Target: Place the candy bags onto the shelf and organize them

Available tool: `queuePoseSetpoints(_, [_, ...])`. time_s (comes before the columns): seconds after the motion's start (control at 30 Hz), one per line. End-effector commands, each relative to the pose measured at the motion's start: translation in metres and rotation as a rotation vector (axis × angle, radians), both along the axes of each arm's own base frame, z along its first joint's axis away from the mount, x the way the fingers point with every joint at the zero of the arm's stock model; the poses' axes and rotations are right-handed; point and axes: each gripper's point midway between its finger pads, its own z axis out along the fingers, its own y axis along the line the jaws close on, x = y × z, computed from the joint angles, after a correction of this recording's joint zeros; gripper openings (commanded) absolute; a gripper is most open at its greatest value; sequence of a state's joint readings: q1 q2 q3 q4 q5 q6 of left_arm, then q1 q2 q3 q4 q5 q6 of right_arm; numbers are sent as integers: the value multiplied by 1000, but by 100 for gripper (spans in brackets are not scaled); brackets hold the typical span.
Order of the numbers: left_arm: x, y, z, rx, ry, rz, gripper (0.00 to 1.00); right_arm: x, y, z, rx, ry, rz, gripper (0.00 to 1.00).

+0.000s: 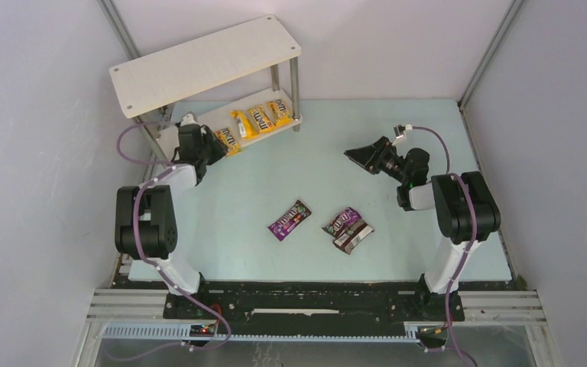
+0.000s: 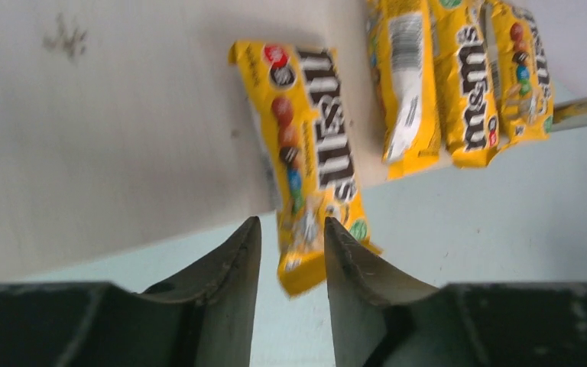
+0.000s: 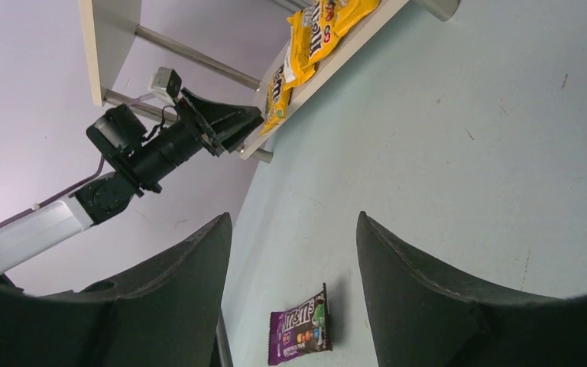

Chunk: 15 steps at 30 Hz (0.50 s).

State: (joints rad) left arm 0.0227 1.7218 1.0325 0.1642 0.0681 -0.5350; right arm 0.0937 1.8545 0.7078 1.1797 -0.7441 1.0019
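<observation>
Left tool (image 2: pixel 292 220), jaws parted, seemingly flanks yellow packet (image 2: pixel 313 145) overhanging shelf (image 2: pixel 122 153).

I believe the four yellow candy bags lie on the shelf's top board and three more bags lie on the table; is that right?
Not quite: the four yellow candy bags lie on the lower board of the shelf, as the top external view shows. Three more bags do lie on the table.
</observation>
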Motion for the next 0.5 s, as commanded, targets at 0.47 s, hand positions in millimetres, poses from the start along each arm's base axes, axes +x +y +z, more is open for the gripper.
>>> queuePoseSetpoints(0.47, [-68, -31, 39, -603, -286, 229, 65, -3, 1, 7, 9, -43, 15, 69])
